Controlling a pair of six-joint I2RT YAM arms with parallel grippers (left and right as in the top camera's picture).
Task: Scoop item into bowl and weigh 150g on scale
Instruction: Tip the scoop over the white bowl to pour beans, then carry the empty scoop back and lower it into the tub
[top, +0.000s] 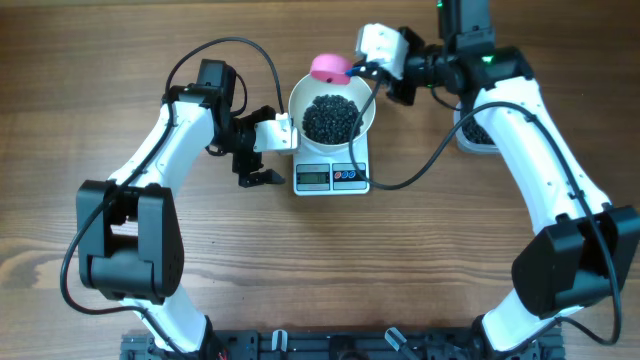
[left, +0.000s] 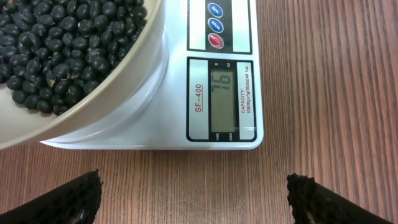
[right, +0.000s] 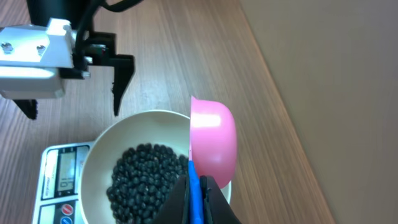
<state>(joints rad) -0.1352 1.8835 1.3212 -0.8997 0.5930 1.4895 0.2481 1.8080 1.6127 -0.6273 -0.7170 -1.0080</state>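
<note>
the brown wood-grain table is carrying everything. the white left arm is reaching in from one side and the white right arm from the other. the left gripper is standing wide open and holding nothing, its black fingertips hanging well apart over bare wood. just ahead of those fingertips the flat white rectangular kitchen scale is sitting, its grey display showing digits that are hard to read sideways. the round glossy white bowl is resting on the scale, ahead of the left gripper and to one side of its view. the right gripper is clamping tight on the thin blue handle of a pink plastic scoop. the scoop is tilting beyond the right fingers, over the bowl's far rim; i cannot tell whether it is touching. the pile of small round black beans is lying inside the bowl, below and beside the scoop. three round buttons are showing on the scale, past the display from the left gripper.
</note>
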